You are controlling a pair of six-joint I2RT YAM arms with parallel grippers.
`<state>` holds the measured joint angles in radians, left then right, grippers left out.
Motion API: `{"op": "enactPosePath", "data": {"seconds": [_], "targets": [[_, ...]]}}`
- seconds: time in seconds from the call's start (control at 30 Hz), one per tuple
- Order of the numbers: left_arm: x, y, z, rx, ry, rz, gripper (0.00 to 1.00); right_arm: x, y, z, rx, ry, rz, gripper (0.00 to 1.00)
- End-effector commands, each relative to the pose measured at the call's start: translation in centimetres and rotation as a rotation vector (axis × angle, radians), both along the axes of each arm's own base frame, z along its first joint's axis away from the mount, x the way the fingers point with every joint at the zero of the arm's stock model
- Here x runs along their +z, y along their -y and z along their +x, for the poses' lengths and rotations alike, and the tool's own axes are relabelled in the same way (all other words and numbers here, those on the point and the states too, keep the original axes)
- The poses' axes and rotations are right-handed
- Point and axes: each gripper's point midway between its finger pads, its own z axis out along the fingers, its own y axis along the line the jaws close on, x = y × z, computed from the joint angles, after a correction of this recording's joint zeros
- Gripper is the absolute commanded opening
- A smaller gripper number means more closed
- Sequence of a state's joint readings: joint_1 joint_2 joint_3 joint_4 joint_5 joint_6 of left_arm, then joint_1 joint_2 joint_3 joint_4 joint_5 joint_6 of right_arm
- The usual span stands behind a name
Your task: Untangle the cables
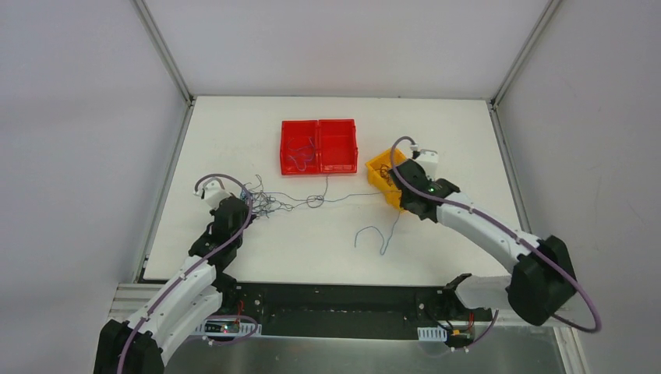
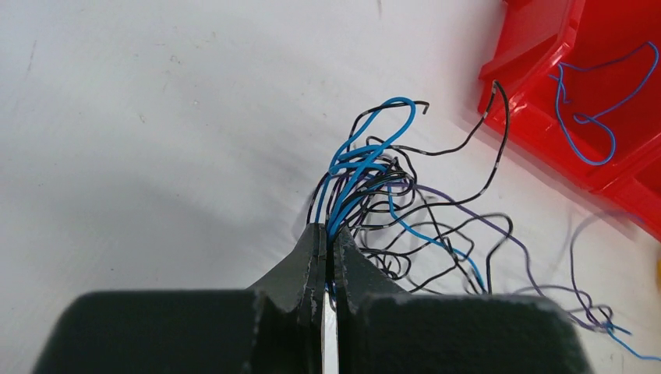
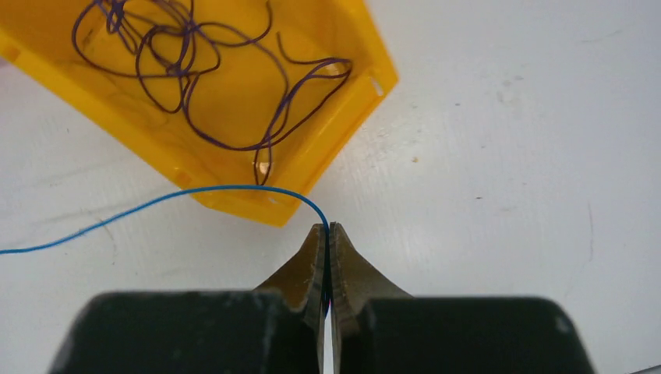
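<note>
No text, labels, brands or numbers legible, any fine print likely too small

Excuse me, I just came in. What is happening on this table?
Two robot arms are untangling thin wires. The left gripper is shut on a tangle of blue, black and purple wires. The right gripper is shut on one blue wire beside the yellow bin, which holds purple wires. A red bin holds a blue strand.

top view looks down from above the near edge over the white table [image 1: 296, 249]. wrist views sit close above it: left shares the red plastic double bin [image 2: 538, 54], upper right; right, the yellow plastic bin [image 3: 343, 109], upper left.
</note>
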<state>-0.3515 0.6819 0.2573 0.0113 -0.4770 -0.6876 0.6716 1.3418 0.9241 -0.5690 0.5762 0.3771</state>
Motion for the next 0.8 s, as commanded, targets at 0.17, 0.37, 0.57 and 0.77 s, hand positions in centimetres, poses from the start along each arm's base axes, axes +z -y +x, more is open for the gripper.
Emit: {"op": "enactPosePath", "data": {"seconds": [0.17, 0.37, 0.57, 0.77], "targets": [[1.2, -2.2, -0.2, 0.146, 0.037, 0.004, 0.00, 5.4, 5.0, -0.5, -0.201, 0.257, 0.083, 0.00], [1.2, -0.9, 0.3, 0.064, 0.023, 0.002, 0.00, 5.4, 0.9, -0.7, -0.005, 0.234, 0.256, 0.00], [1.5, 1.0, 1.1, -0.067, 0.020, 0.014, 0.00, 6.9, -4.2, -1.0, 0.209, 0.206, 0.426, 0.00], [1.1, -1.0, 0.6, 0.056, 0.010, 0.030, 0.00, 9.0, 2.5, 0.6, -0.121, 0.348, 0.267, 0.00]]}}
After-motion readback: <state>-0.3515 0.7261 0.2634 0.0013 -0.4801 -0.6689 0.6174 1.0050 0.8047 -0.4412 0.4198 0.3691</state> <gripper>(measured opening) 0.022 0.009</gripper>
